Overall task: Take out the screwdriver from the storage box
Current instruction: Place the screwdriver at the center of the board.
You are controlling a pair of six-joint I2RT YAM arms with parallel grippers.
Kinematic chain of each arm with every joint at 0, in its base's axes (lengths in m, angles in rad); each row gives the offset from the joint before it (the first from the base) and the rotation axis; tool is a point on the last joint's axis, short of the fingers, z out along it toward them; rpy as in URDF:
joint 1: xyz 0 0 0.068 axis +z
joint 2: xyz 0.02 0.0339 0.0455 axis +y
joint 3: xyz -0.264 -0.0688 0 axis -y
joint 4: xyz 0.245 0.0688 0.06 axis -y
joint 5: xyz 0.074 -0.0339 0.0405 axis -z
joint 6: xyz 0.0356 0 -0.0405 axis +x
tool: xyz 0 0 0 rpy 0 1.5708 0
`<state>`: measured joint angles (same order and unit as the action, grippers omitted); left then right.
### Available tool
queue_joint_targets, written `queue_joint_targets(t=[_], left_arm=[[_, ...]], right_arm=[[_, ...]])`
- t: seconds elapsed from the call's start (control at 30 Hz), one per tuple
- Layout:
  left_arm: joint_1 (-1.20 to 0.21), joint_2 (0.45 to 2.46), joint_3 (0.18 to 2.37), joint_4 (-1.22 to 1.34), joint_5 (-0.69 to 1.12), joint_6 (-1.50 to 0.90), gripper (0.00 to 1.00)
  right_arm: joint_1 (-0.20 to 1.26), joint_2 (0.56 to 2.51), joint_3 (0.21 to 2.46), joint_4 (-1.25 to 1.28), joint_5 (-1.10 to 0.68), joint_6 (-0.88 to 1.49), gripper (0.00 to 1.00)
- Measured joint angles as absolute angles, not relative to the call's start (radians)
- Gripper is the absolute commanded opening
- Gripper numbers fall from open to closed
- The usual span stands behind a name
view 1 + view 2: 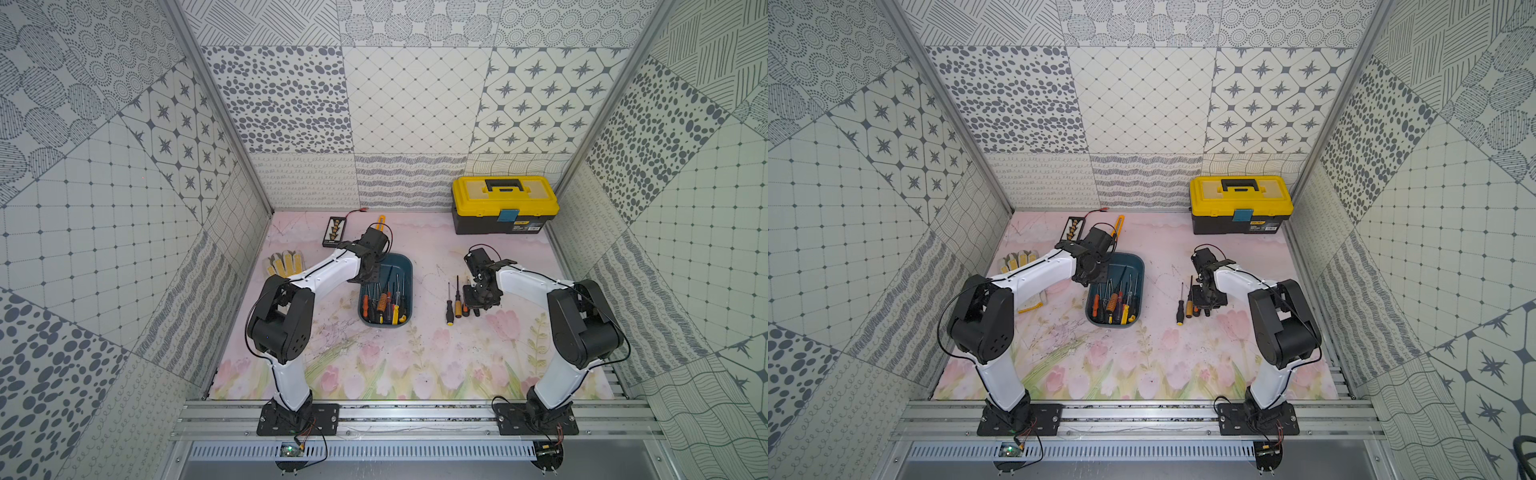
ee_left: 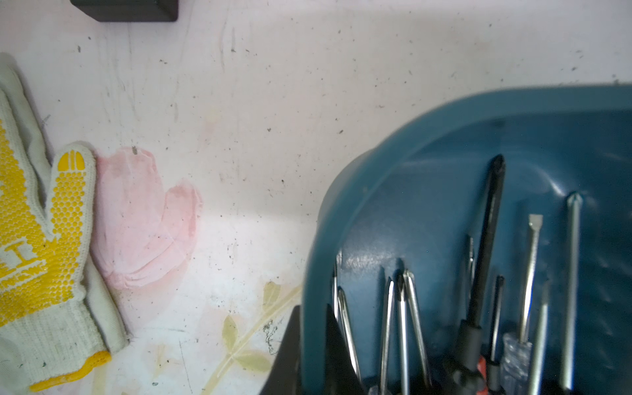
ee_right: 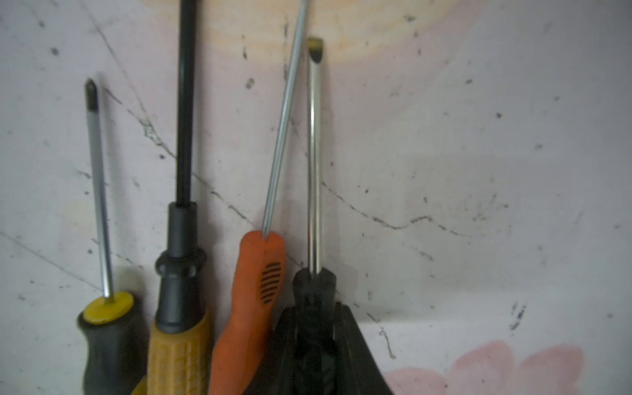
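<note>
gently now: right gripper (image 3: pixel 316 328), clamped on the black-handled screwdriver (image 3: pixel 314 171), should lower it flat beside the orange one (image 3: pixel 253 290) before releasing, while the left gripper (image 2: pixel 313 345) pinches the storage box (image 2: pixel 427 143) rim.

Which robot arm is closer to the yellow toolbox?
The right. The right gripper sits among screwdrivers in front of the yellow toolbox; the left gripper clamps the storage box rim, farther away.

White arms (image 1: pixel 320 274), black joints, thin black cables.

No legible text, perhaps glove (image 2: pixel 41 239) lettering.
</note>
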<state>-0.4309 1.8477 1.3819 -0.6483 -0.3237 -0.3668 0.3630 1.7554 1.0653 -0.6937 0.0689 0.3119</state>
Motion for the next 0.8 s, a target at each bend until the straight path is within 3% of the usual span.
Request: queue_joint_targets(t=[0.17, 0.3, 0.63, 0.8], left_arm=[[-0.431, 1.848, 1.382, -0.648, -0.324, -0.367, 0.0], [-0.431, 1.848, 1.382, -0.648, -0.324, -0.367, 0.0], [-0.43, 1.848, 1.382, -0.652, -0.324, -0.367, 0.0], [-0.43, 1.848, 1.382, -0.654, -0.324, -0.368, 0.0]], right_arm=[[0.365, 1.755, 1.065, -0.691, 0.067, 0.323, 0.02], [0.365, 1.757, 1.065, -0.691, 0.068, 0.334, 0.17], [0.365, 1.763, 1.069, -0.703, 0.091, 0.371, 0.41], [0.365, 1.76, 1.069, -0.71, 0.104, 0.385, 0.44]])
